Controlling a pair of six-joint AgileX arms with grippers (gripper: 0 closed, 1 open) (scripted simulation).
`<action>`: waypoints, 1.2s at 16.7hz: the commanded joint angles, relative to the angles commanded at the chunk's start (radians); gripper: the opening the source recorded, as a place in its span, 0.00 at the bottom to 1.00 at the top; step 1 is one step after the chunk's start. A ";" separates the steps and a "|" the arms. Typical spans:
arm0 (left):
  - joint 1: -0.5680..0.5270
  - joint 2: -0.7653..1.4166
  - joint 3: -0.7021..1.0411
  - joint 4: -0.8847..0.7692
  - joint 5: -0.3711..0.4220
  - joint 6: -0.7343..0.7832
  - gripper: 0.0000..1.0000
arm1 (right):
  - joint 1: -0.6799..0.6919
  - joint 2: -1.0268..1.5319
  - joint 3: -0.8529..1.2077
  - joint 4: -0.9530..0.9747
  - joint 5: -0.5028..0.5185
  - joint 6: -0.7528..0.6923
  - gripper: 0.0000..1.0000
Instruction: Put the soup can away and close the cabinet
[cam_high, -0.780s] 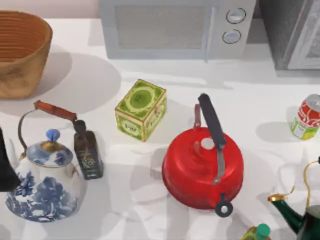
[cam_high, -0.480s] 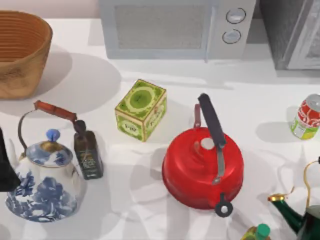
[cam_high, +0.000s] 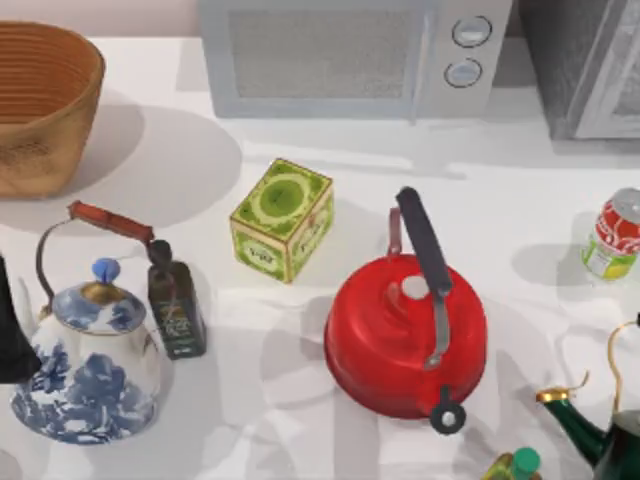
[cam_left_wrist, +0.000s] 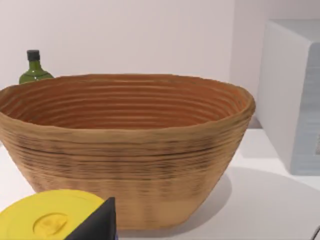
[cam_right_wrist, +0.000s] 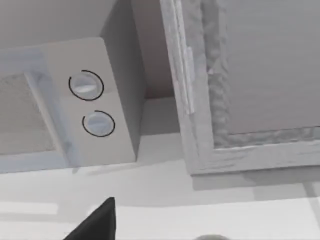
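The soup can (cam_high: 612, 235), red and white with a yellow-green lower band and a silver top, stands upright at the table's right edge. Behind it, at the back right corner, is the grey speckled cabinet (cam_high: 567, 60) with its pale framed door (cam_right_wrist: 260, 95). A dark part of my left arm (cam_high: 10, 335) shows at the table's left edge, beside the blue-and-white kettle. One dark fingertip (cam_left_wrist: 97, 225) shows in the left wrist view, facing the basket. Another dark fingertip (cam_right_wrist: 97, 222) shows in the right wrist view, facing the cabinet door and the microwave dials.
A white microwave (cam_high: 350, 55) stands at the back middle and a woven basket (cam_high: 40, 100) at the back left. A green tea tin (cam_high: 282, 218), a red kettle (cam_high: 405, 335), a blue-and-white kettle (cam_high: 90, 365), a dark bottle (cam_high: 176, 310) and a green kettle (cam_high: 605, 435) crowd the table.
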 joint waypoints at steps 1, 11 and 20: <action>0.000 0.000 0.000 0.000 0.000 0.000 1.00 | 0.010 0.112 0.040 0.006 0.008 0.009 1.00; 0.000 0.000 0.000 0.000 0.000 0.000 1.00 | 0.118 0.775 0.208 0.024 0.152 -0.023 1.00; 0.000 0.000 0.000 0.000 0.000 0.000 1.00 | 0.118 0.822 0.214 0.026 0.162 -0.032 1.00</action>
